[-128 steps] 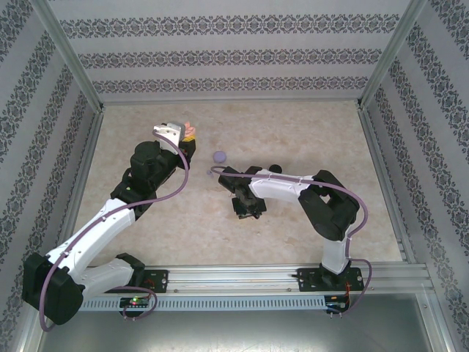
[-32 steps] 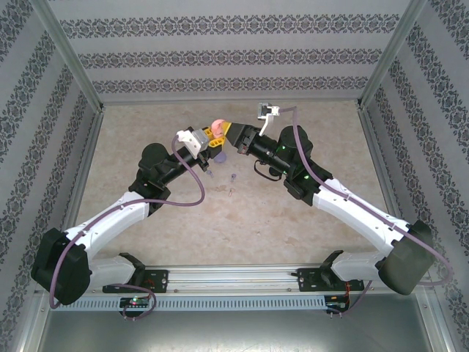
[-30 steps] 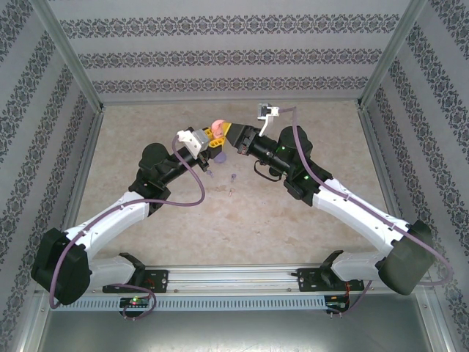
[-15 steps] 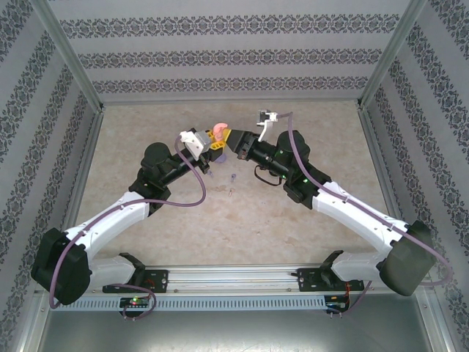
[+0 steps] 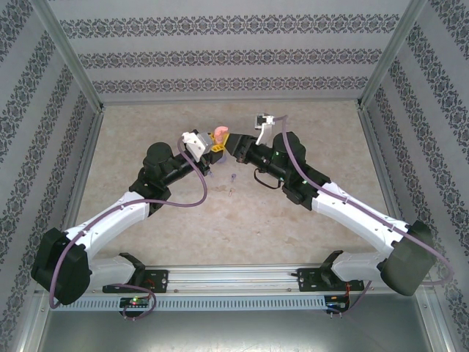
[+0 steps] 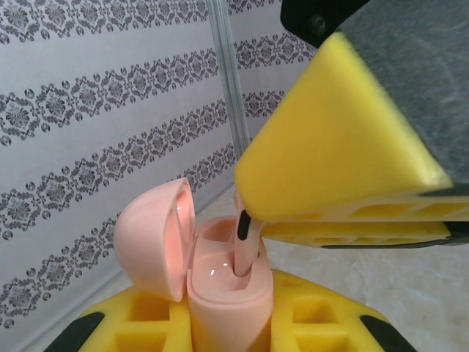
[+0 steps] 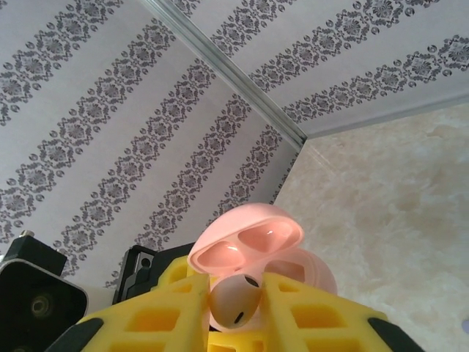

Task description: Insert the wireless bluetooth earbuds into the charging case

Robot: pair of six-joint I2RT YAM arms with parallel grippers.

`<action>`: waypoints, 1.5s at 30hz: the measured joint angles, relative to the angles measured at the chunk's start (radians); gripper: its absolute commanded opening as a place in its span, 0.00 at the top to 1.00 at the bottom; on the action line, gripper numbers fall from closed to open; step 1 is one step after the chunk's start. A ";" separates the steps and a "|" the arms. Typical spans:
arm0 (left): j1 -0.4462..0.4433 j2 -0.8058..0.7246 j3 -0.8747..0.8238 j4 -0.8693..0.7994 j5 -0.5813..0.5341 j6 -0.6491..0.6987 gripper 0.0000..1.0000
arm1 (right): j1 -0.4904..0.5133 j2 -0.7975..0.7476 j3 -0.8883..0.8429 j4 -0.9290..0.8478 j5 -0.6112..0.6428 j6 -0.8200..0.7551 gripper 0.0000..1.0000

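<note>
insertion step in hand — left gripper (image 5: 213, 145) clamped on pink charging case (image 6: 223, 297), upright, lid (image 6: 150, 238) open. right gripper (image 5: 230, 144) pinches pink earbud (image 7: 233, 302), stem tip inside case. next: press straight down till seated, then release — tilt risks jam.

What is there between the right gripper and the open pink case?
A pink earbud: the right wrist view shows it between the yellow fingers; the left wrist view shows its stem entering the pink case.

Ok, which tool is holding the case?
The left tool, clamped on the open pink case; the right tool instead pinches the pink earbud, stem in that case.
</note>
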 measured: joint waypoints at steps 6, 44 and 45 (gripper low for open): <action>0.000 0.001 0.003 0.008 -0.014 -0.001 1.00 | 0.010 0.000 0.002 -0.075 0.004 -0.006 0.61; 0.000 0.002 0.007 0.018 0.009 -0.001 1.00 | -0.114 0.003 0.338 -0.605 -0.061 -0.036 1.00; 0.000 0.002 0.007 0.018 0.011 -0.002 1.00 | -0.107 0.014 0.344 -0.620 -0.061 -0.036 1.00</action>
